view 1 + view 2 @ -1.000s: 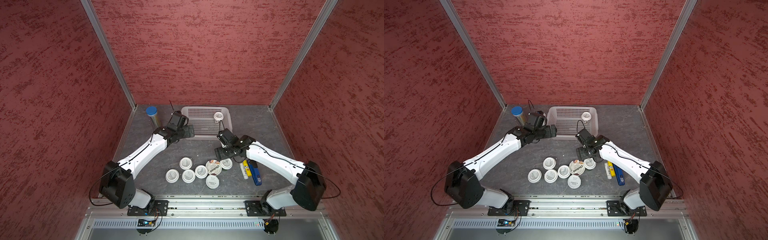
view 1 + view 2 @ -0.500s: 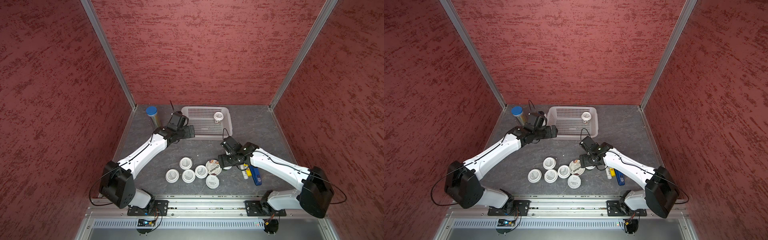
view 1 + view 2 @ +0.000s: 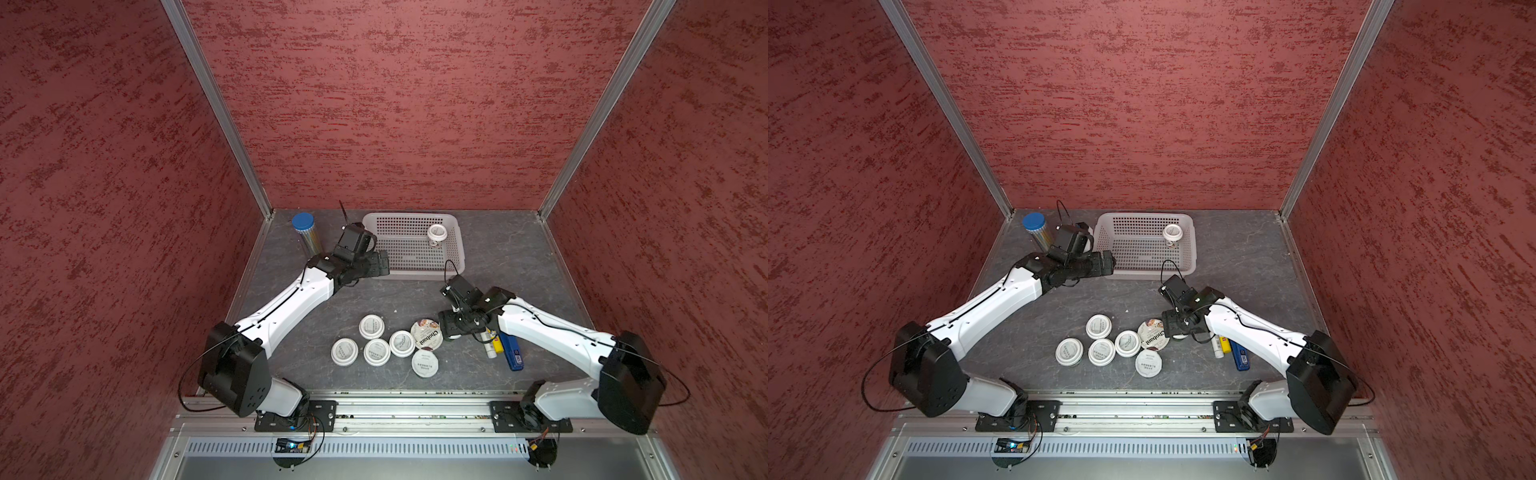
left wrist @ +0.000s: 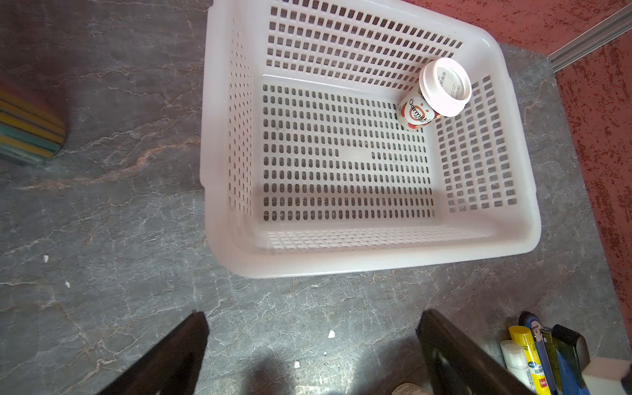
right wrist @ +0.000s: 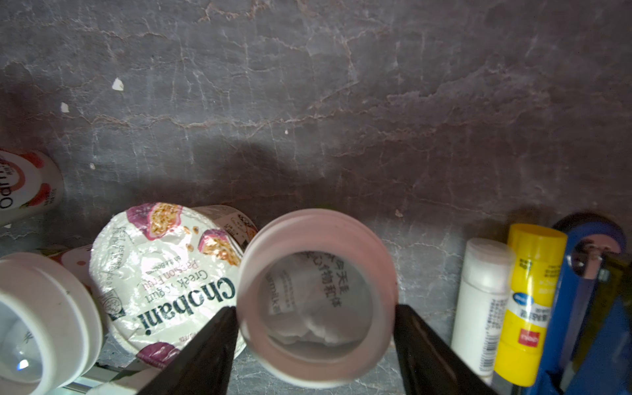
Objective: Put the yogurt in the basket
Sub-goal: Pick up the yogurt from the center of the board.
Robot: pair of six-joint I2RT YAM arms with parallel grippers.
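Observation:
The basket [image 3: 415, 217] [image 3: 1142, 216] [image 4: 376, 263] stands at the back with one yogurt cup [image 3: 436, 232] [image 4: 444, 85] in its far right corner. Several white-lidded yogurt cups [image 3: 377, 352] [image 3: 1100, 352] and the foil-lidded Chobani cup [image 3: 426, 333] [image 5: 160, 280] cluster near the front. My right gripper [image 3: 451, 332] [image 5: 316, 318] is down beside the Chobani cup, its fingers touching both sides of a white-lidded yogurt cup [image 5: 318, 294]. My left gripper [image 3: 380, 266] [image 4: 313, 328] hovers open and holds nothing by the basket's front left corner.
A tall clear tube with a blue cap [image 3: 305, 232] stands at the back left. A white stick [image 5: 482, 307], a yellow glue stick [image 5: 530, 301] and a blue tool [image 3: 511, 353] lie right of the held cup, close to my right fingers.
My right gripper has moved toward the front and down over the cup beside the Chobani cup, and its jaws have narrowed onto the lid. The left arm has barely moved.

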